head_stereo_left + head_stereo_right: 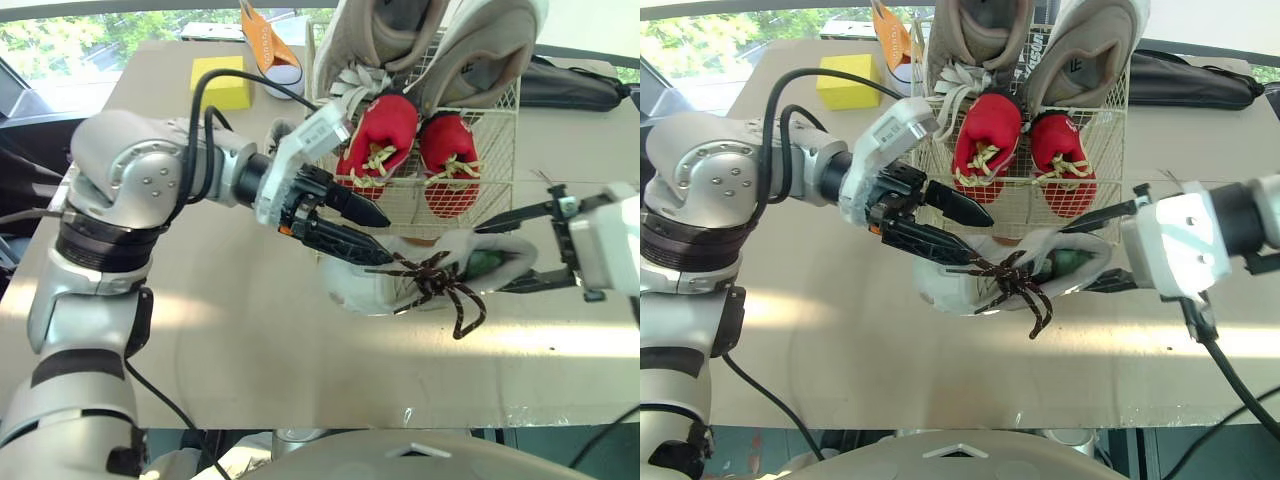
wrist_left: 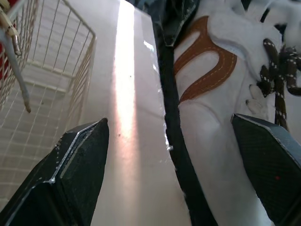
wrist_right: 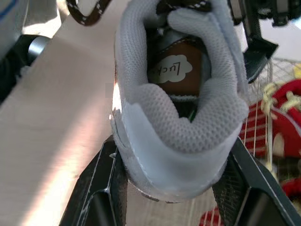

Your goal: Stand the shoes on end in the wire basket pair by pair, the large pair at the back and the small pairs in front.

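A wire basket [image 1: 497, 190] stands at the far edge of the table [image 1: 250, 330], near its middle. Inside it, a large grey pair [image 1: 490, 40] stands on end at the back. A small red pair [image 1: 385, 135] stands on end directly in front of it.

A white shoe [image 1: 360, 285] is held in the air above the table, just in front of the basket. Its brown laces [image 1: 440, 285] hang loose toward the near edge.

The right end effector [image 1: 495, 258] comes in from the right edge and has its two fingers pressed on both sides of the heel of the white shoe. In the right wrist view each finger [image 3: 106, 188] touches the grey padded heel.

The left end effector [image 1: 383, 238] is at the other end of the same shoe. Its fingers [image 2: 70, 174] are spread wide and hold nothing, with the lower one lying over the shoe's side.

At the far edge, left of the basket, lie an orange shoe [image 1: 270, 50] and a yellow block [image 1: 222, 80]. A black bag [image 1: 570, 85] lies to the right of the basket.
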Robot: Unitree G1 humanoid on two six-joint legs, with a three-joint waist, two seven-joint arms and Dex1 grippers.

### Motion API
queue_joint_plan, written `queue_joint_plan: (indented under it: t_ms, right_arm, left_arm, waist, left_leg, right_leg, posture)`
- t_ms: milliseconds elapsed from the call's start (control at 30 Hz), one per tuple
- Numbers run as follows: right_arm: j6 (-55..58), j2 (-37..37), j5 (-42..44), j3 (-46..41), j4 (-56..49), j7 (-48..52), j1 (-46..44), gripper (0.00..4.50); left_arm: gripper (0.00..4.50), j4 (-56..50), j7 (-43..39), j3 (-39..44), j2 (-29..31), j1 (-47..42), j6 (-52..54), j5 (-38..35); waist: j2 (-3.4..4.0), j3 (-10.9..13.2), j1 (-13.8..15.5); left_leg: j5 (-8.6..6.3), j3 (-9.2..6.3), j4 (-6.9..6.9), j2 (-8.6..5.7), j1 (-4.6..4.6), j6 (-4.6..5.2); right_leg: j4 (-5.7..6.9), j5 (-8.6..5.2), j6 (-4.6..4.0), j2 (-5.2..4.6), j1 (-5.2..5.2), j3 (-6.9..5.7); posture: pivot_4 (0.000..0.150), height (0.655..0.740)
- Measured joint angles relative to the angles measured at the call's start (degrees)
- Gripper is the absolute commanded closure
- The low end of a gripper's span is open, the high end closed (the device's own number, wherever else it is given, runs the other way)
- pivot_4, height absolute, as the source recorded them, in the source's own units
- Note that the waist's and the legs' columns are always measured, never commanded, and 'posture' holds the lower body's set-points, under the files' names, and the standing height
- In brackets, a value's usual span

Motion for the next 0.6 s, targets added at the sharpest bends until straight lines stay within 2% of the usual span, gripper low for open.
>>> queue_joint_plan:
  t_ms: [33,67,200,267,300,333,400,433,533,600]
  right_arm:
    - [-0.2,0.6,-0.7,0.9,0.4,0.3,-1.1,2.93]
    - [-0.2,1.5,-1.5,2.4,1.0,1.0,-2.7,2.93]
    - [0.5,5.0,-3.7,4.9,2.4,2.5,-6.4,2.93]
    - [1.8,5.9,-3.5,4.9,2.2,2.5,-6.6,1.92]
    - [3.3,6.5,-3.1,4.6,2.0,2.0,-6.6,1.63]
    - [3.9,6.5,-3.0,4.3,2.0,1.4,-6.5,1.07]
    - [6.4,6.1,-2.9,1.2,1.5,-1.5,-3.7,0.17]
    - [7.6,5.1,-2.6,-1.1,1.0,-2.6,-1.3,0.01]
    - [14.2,3.0,-1.3,-10.1,-0.3,-6.6,8.4,0.0]
    - [22.6,3.8,1.7,-19.7,-1.6,-11.1,17.9,0.0]
  left_arm:
    - [0.51,0.2,-1.2,-0.7,0.0,-0.5,-0.5,0.8]
    - [0.8,0.2,-3.0,-1.5,0.4,-0.6,-1.1,1.8]
    - [2.65,0.8,-9.2,-2.7,0.8,-1.0,-1.8,4.1]
    - [3.55,1.1,-9.8,-2.5,1.1,-1.0,-1.8,4.8]
    - [3.86,1.0,-9.5,-1.3,1.0,0.2,-0.8,4.7]
    - [4.1,1.0,-9.2,-0.9,0.9,0.7,-0.3,4.5]
    - [4.1,0.5,-6.9,2.2,-0.1,3.6,1.2,2.9]
    - [4.1,-0.2,-5.4,3.8,-0.6,5.0,2.0,2.1]
    - [4.1,-3.2,-0.2,10.9,-2.1,10.8,1.8,0.1]
    - [4.1,-5.3,6.9,18.3,-7.5,15.4,-2.0,-0.9]
  waist:
    - [0.04,0.0,0.1]
    - [0.01,0.0,0.1]
    - [0.02,0.0,0.1]
    - [0.02,0.0,0.1]
    - [0.02,0.0,0.0]
    - [0.02,0.0,0.0]
    - [0.0,0.0,0.0]
    - [0.01,0.0,0.1]
    - [-0.05,0.0,0.3]
    - [-0.09,0.0,0.6]
  left_leg:
    - [0.0,-0.05,0.0,0.0,-0.06,0.0]
    - [0.0,-0.05,0.01,0.0,-0.02,0.01]
    - [-0.01,-0.05,0.05,0.01,-0.05,0.02]
    - [-0.01,-0.04,0.07,0.01,-0.03,0.02]
    - [-0.01,-0.02,0.07,0.01,0.0,0.02]
    - [-0.01,-0.02,0.08,0.01,0.0,0.02]
    - [-0.01,-0.08,0.14,0.04,-0.01,0.02]
    - [0.0,-0.13,0.13,0.04,-0.05,0.02]
    - [-0.01,-0.23,0.15,0.05,-0.03,0.02]
    - [0.0,-0.26,0.23,0.06,-0.01,-0.01]
  right_leg:
    - [-0.02,0.0,0.0,-0.01,-0.01,-0.04]
    - [0.01,0.0,0.01,-0.02,0.0,-0.03]
    - [0.03,-0.01,0.02,-0.03,0.0,-0.05]
    - [0.09,0.0,0.02,-0.03,0.0,-0.04]
    - [0.12,0.0,0.03,-0.04,0.0,-0.02]
    - [0.17,0.0,0.02,-0.07,0.0,-0.01]
    - [0.24,-0.01,0.03,-0.3,0.0,0.04]
    - [0.22,-0.01,0.02,-0.3,-0.01,0.03]
    - [0.24,0.01,0.03,-0.43,0.06,0.01]
    - [0.24,0.02,0.01,-0.48,0.14,-0.03]
  posture:
    - [0.15,0.74]
    - [0.15,0.74]
    - [0.15,0.74]
    - [0.15,0.74]
    - [0.15,0.74]
    - [0.15,0.74]
    - [0.15,0.74]
    - [0.15,0.74]
    - [0.15,0.74]
    - [0.15,0.74]
